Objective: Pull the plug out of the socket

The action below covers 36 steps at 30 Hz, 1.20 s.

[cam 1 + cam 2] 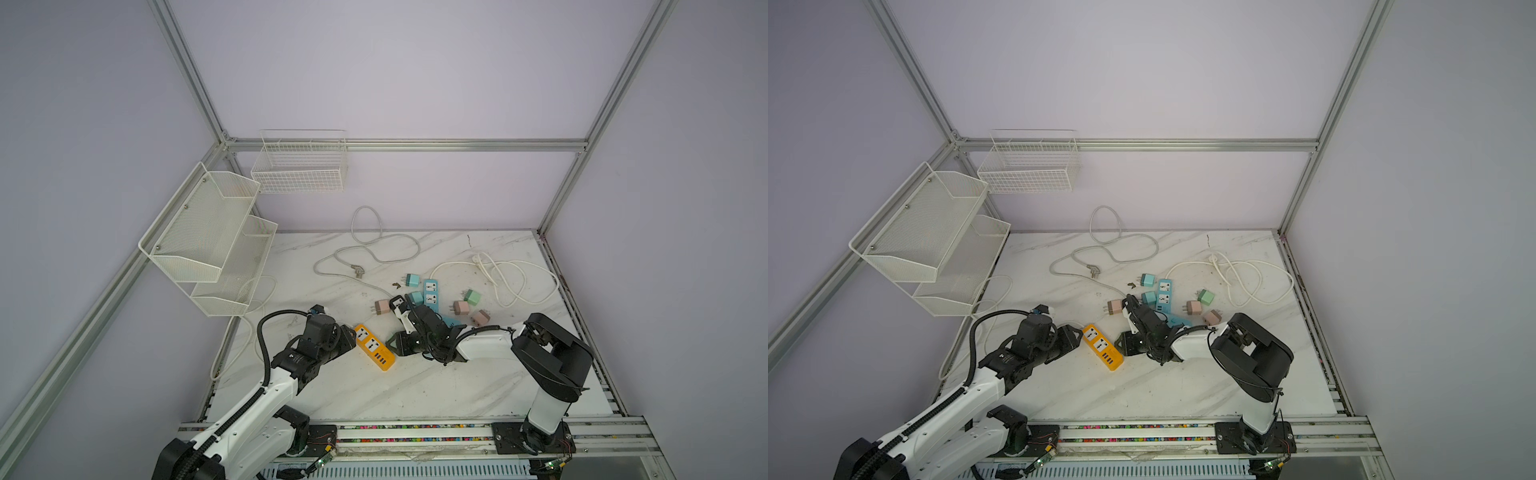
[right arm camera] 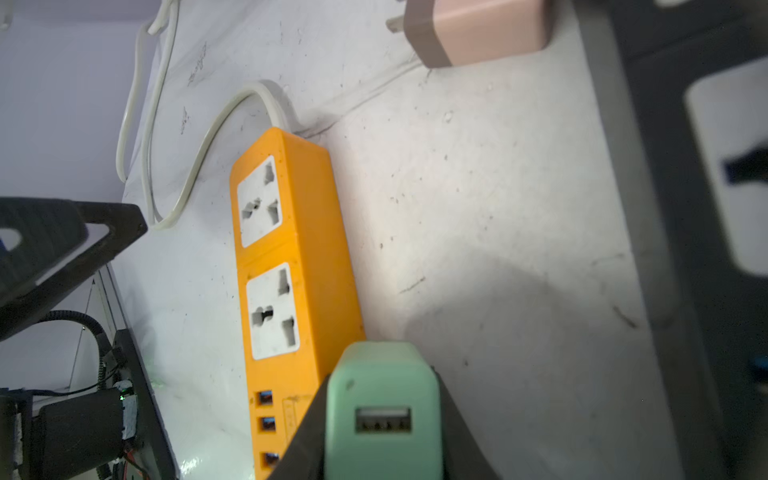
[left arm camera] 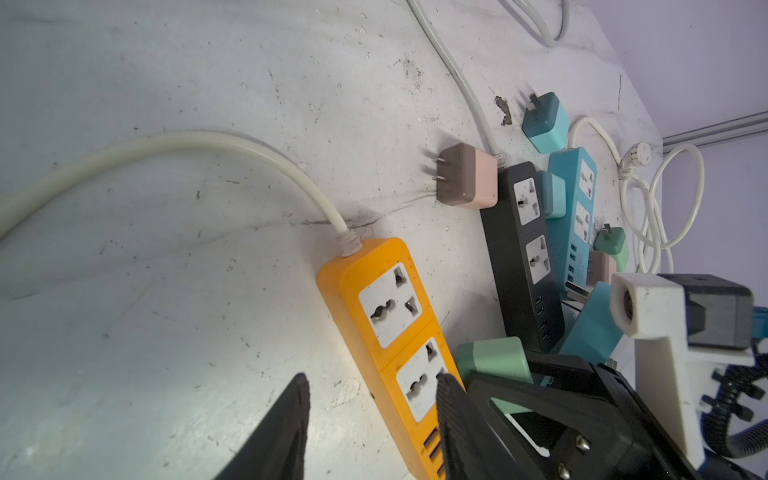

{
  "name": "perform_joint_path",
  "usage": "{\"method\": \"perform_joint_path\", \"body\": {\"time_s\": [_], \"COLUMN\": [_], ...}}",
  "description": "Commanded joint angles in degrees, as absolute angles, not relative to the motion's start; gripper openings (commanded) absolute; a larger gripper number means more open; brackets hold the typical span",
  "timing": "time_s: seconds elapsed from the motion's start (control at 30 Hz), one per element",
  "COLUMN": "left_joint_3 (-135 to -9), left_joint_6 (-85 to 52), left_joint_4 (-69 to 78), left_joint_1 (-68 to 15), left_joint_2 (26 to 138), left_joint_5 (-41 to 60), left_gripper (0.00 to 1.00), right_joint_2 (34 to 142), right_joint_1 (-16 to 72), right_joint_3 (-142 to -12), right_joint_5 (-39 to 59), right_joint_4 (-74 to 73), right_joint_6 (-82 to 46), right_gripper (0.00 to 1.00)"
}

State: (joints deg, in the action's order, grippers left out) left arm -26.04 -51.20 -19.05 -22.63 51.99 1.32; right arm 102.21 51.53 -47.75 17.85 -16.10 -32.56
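Mint-green plug (image 2: 382, 374) sat clamped in the right gripper (image 2: 382, 419), just beside the orange power strip (image 2: 307, 232) (both sockets empty). We noted the left gripper (image 3: 374, 395) part-open, gripping nothing; unrestrained, the strip might shift if the plug knocked it.

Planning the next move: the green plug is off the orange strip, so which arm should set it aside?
Right. The right gripper is shut on the green plug; the left gripper stands open at the orange strip.

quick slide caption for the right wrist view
Right tool grips a mint-green plug beside the orange power strip, both of its sockets empty.
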Motion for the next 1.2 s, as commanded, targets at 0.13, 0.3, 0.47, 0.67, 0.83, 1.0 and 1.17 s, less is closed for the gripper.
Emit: {"method": "perform_joint_path", "body": {"time_s": [0.13,0.3,0.47,0.67,0.83,1.0,1.17], "left_joint_3": [-27.69,-28.69,-30.08,-33.97,-39.72,-45.26,-42.08], "left_joint_6": [-49.92,-49.26,-48.01,-45.35,-39.67,-32.58,-23.11], "left_joint_4": [-19.13,-19.90,-20.85,-24.01,-26.76,-26.37,-12.07], "left_joint_1": [-22.85,-22.84,-22.85,-22.67,-21.66,-17.88,-11.09], "left_joint_2": [51.20,51.20,50.84,49.36,50.05,54.43,60.71], "left_joint_5": [-0.35,-1.47,-3.47,-8.83,-19.46,-35.55,-45.32], "left_gripper": [0.55,0.58,0.61,0.65,0.74,1.00,1.00], "right_joint_2": [101.58,98.97,96.94,91.33,86.92,80.80,74.80], "right_joint_1": [51.99,51.97,51.99,51.28,47.21,35.74,20.55], "right_joint_3": [-49.40,-52.52,-56.28,-61.79,-65.73,-61.17,-48.32], "right_joint_5": [14.94,11.72,9.68,3.50,-10.76,-32.18,-40.57], "right_joint_4": [-13.77,-9.23,-5.28,0.70,4.58,2.28,-11.93], "right_joint_6": [-31.22,-29.07,-27.51,-25.59,-22.06,-18.06,-16.23], "right_gripper": [0.42,0.60,0.75,0.92,0.97,0.97,0.98]}}
